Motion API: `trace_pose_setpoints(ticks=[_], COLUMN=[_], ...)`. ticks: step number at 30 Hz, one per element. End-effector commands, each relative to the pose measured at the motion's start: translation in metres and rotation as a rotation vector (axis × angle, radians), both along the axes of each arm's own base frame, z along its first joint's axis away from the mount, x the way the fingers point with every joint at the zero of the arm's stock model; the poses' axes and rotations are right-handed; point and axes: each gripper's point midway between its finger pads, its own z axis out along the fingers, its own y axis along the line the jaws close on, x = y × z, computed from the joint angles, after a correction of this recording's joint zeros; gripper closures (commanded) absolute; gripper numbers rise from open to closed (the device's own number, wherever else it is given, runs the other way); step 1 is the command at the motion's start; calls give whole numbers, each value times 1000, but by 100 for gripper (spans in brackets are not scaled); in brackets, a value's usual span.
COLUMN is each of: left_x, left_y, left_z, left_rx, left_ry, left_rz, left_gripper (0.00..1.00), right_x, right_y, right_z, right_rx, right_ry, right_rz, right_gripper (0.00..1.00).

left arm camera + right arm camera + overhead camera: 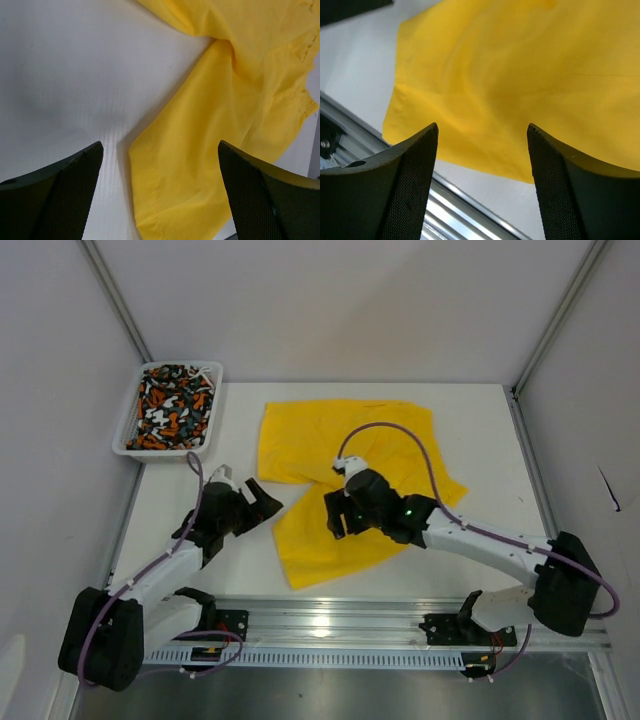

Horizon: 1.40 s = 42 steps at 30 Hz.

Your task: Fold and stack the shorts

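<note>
**Yellow pair on the bench, fold not yet complete.** My left pincer (264,500) hovers with its jaws wide apart and empty at the 9 o'clock edge of the yellow shorts (340,445). These lie spread across the middle of the bench (480,420), with one leg running toward 6 o'clock. My right pincer (482,127), jaws also apart and gripping nothing, hangs over that near leg. I judge that both are placed to take edges for a fold. The patterned shorts (175,405) sit bunched in the white basket (160,452) at 10 o'clock, presumably waiting their turn. From above, my right arm covers the centre of the yellow pair. No drawstring shows, but the gathered edge tells waistband from hem. The basket pair's outline is unreadable.
</note>
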Motion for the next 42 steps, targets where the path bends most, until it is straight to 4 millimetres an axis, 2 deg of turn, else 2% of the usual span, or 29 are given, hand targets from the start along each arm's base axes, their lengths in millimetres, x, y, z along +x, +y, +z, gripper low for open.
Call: trace_pose_setpoints(ticks=[1, 2, 5, 7, 8, 9, 11, 12, 15, 16, 22, 23, 24, 25, 31, 35, 38, 40, 41, 42], left_x=[4, 1, -4, -7, -8, -9, -13, -13, -17, -18, -21, -15, -22, -22, -22, -23, -24, -24, -24, -23], left_y=[16, 21, 37, 45, 49, 52, 59, 63, 77, 82, 84, 84, 84, 84, 86, 88, 88, 87, 86, 84], left_z=[17, 13, 16, 17, 22, 24, 22, 25, 19, 16, 6, 19, 5, 3, 8, 12, 12, 11, 10, 11], left_rx=[-32, -30, -43, -51, -52, -52, -46, -47, -37, -33, -38, -45, -38, -39, -38, -29, -27, -31, -34, -45], left_ry=[-36, -22, -31, -32, -55, -57, -38, -45, 11, 26, 77, 47, 79, 83, 68, 59, 60, 61, 62, 56], left_rz=[42, 61, 134, 172, 191, 203, 237, 256, 328, 348, 333, 333, 331, 332, 340, 345, 344, 338, 334, 320], left_gripper=[3, 2, 1, 1, 1, 1, 1, 1, 1, 1, 1, 1, 1, 1, 1, 1, 1, 1, 1, 1], right_x=[-7, -18, -36, -44, -55, -53, -61, -68, -82, -82, -101, -101, -102, -106, -108, -104, -101, -97, -95, -94], right_y=[34, 52, 84, 95, 104, 112, 119, 130, 140, 142, 149, 150, 150, 147, 142, 138, 137, 133, 131, 130], right_z=[1, -6, -20, -28, -41, -36, -41, -42, -54, -52, -63, -63, -65, -71, -82, -92, -90, -88, -88, -84], right_rx=[-92, -129, -187, -223, -261, -268, -304, -315, -360, -367, -418, -423, -435, -466, -553, -621, -641, -663, -668, -663], right_ry=[-85, -106, -131, -134, -130, -157, -163, -180, -189, -199, -222, -226, -228, -230, -266, -292, -319, -348, -357, -365], right_rz=[32, 58, 103, 111, 143, 130, 145, 158, 187, 173, 204, 198, 197, 205, 177, 149, 125, 93, 80, 63], right_gripper=[28, 28, 27, 27, 27, 27, 27, 27, 27, 28, 31, 31, 31, 32, 32, 36, 46, 58, 64, 78])
